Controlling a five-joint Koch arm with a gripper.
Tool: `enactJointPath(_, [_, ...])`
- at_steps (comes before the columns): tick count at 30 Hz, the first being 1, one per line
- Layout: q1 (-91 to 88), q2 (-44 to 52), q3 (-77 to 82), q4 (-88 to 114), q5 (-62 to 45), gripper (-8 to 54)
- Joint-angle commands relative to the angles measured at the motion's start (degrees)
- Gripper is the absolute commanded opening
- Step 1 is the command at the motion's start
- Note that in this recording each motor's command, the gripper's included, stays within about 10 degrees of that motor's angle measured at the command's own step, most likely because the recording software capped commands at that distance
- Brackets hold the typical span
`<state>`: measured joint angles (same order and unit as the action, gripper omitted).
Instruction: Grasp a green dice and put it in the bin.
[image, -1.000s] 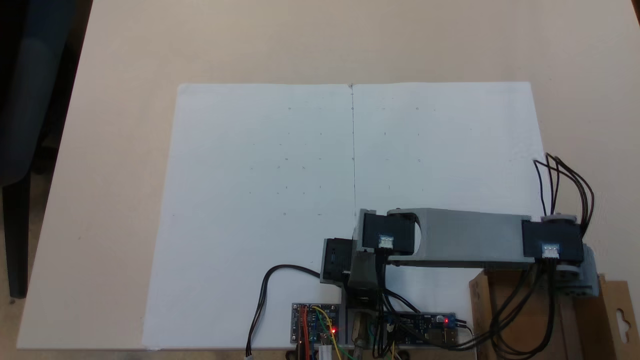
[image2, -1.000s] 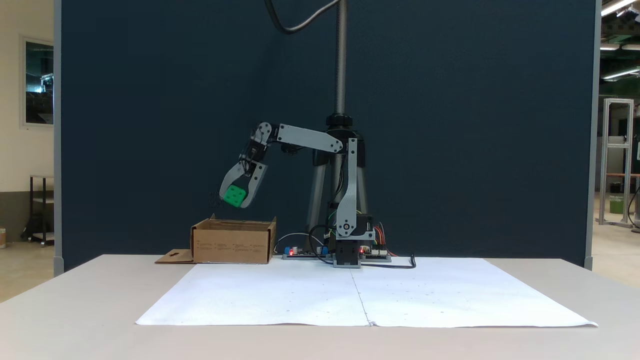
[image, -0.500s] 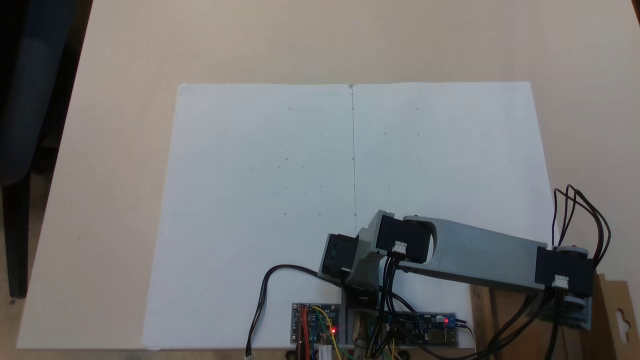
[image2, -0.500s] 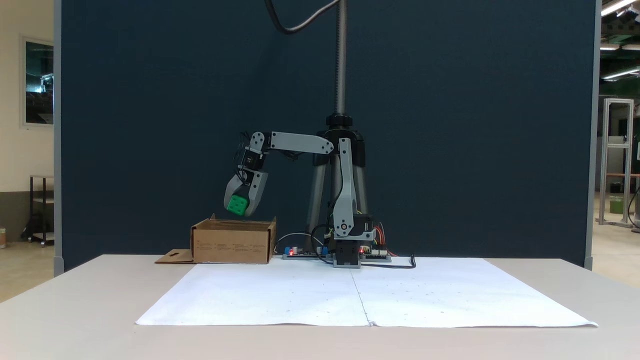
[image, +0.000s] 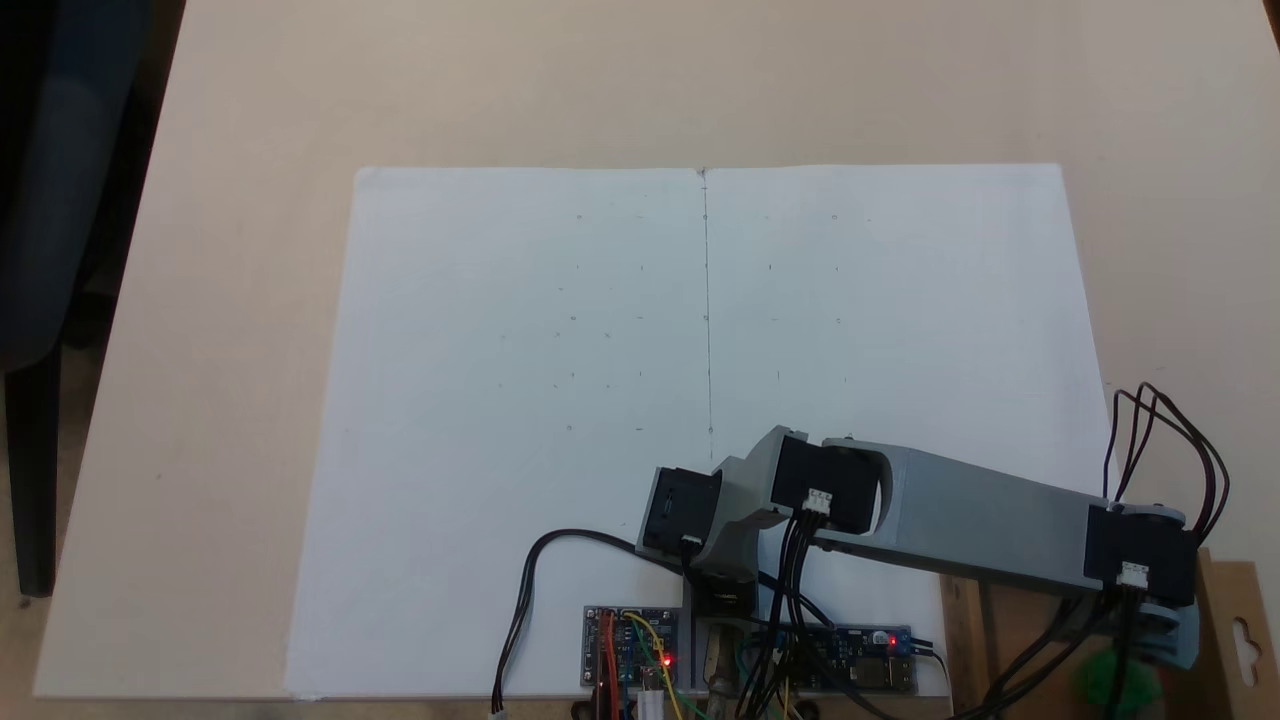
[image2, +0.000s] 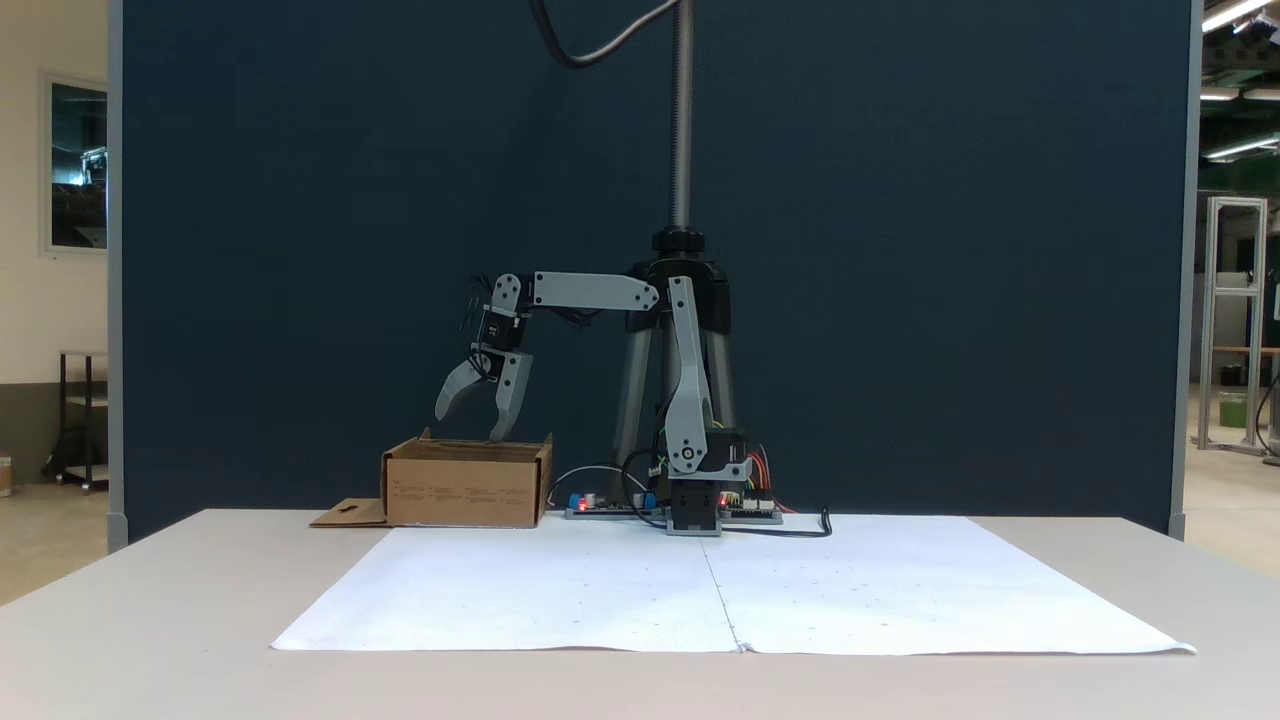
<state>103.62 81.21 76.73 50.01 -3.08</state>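
**A:** What could go wrong from here? Start with the big things.

**B:** The tabletop (image2: 150, 600) and the white paper sheet (image2: 720, 590) carry nothing the arm could catch on. The bin (image2: 466, 484) is the concern. It sits at the far left in the front fixed view, at the lower right edge in the other fixed view (image: 965, 620), and the hand (image2: 472, 428) hangs just above its rim with its lower tip close to the cardboard. If the arm swings sideways before lifting, I'd expect a fingertip to catch the wall and drag or tip the box.

**A:** And the green dice?

**B:** A blurred green patch shows in the down-looking view, the green dice (image: 1112, 680), beneath the wrist and over the bin's interior. Whether it has settled on the floor I cannot tell; a bounce off a wall or flap seems the other risk.

**A:** How is the arm posed?

**B:** The upper link stands nearly upright from the base, the forearm runs level out to the left in the front view, and the wrist bends down so the hand points into the bin.

**A:** The hand itself?

**B:** Its fingers are spread apart, with nothing between them.
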Motion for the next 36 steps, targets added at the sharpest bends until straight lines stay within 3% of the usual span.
enactJointPath(1, [1.14,2.29,-2.37,-2.29,-1.41,41.7])
enactJointPath(13, [-11.34,14.5,-4.75,-8.96,11.16,41.7])
enactJointPath(36, [-67.68,24.26,1.23,-11.6,11.07,43.4])
